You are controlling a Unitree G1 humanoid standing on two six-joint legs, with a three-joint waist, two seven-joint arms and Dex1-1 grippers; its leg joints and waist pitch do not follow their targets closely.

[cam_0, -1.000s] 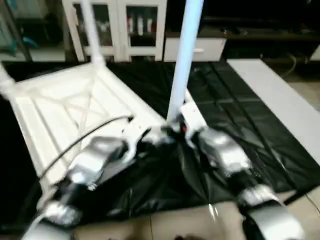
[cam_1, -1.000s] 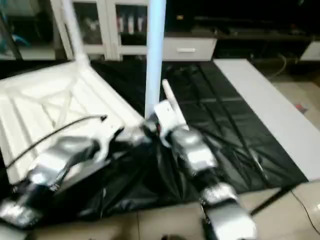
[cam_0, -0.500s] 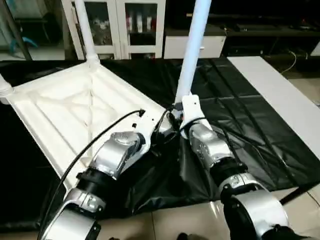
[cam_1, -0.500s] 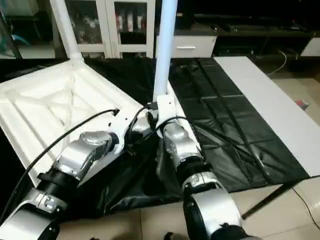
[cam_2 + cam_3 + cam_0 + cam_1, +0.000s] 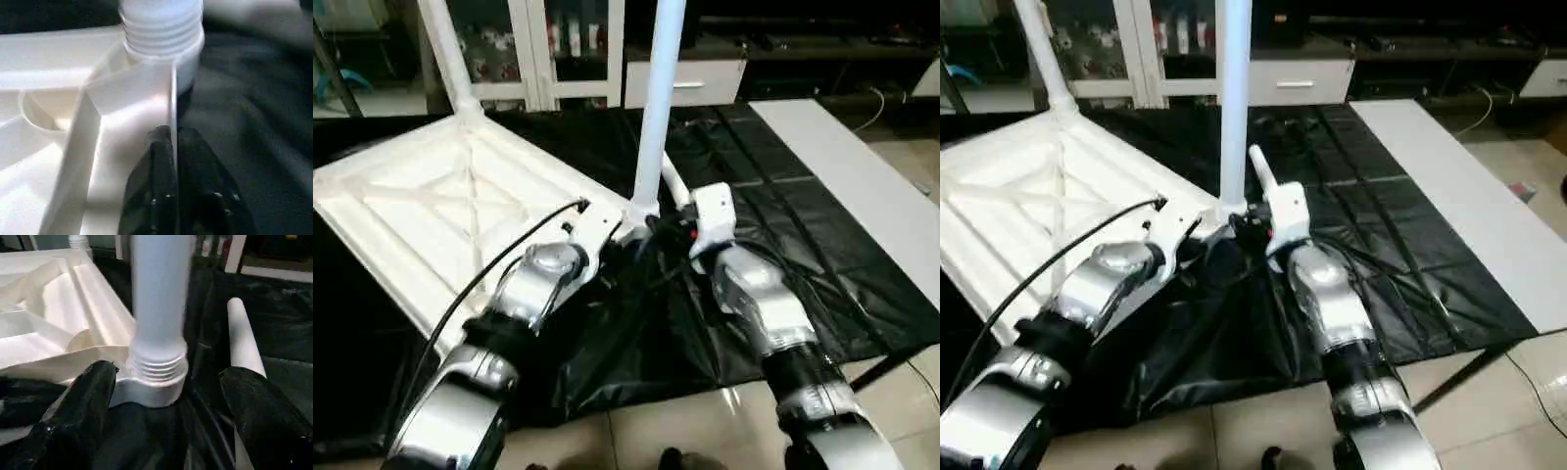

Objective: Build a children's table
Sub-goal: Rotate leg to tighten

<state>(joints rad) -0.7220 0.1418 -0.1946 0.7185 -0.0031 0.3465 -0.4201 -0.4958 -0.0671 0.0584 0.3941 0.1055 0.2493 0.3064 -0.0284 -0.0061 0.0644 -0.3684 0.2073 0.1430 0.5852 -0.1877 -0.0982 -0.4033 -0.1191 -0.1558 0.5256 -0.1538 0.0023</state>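
Setting: workroom with a white glass-door cabinet [image 5: 558, 49] along the back wall; in front of it a black-covered work surface [image 5: 783, 225], sheeting creased, and a tiled floor [image 5: 685, 431] at the near edge.

Item 1: large white rectangular plastic children's table top [image 5: 440, 215], lying upside down on the black cover, ribbed underside up, at 10 o'clock from the arms. A round corner socket [image 5: 156, 384] at its right corner.

Item 2: long white tapered round leg [image 5: 656, 108], standing upright in that socket, long axis vertical; threaded collar visible above the socket rim, so judged not fully screwed home. A second upright leg [image 5: 445, 54] stands at the far corner, 11 o'clock. A third loose leg [image 5: 244, 342] lies flat on the cover just beside the socket, at 1 o'clock.

Item 3: left tool [image 5: 171, 196], black fingers together, clamped on the thin edge wall of the table top just below the socket; it steadies the piece.

Item 4: right tool [image 5: 166, 406], fingers apart, one on either side of the socket, not touching the leg. The leg base lies straight ahead at 12 o'clock between the fingers; the right arm is the better placed to close on the collar and turn it.
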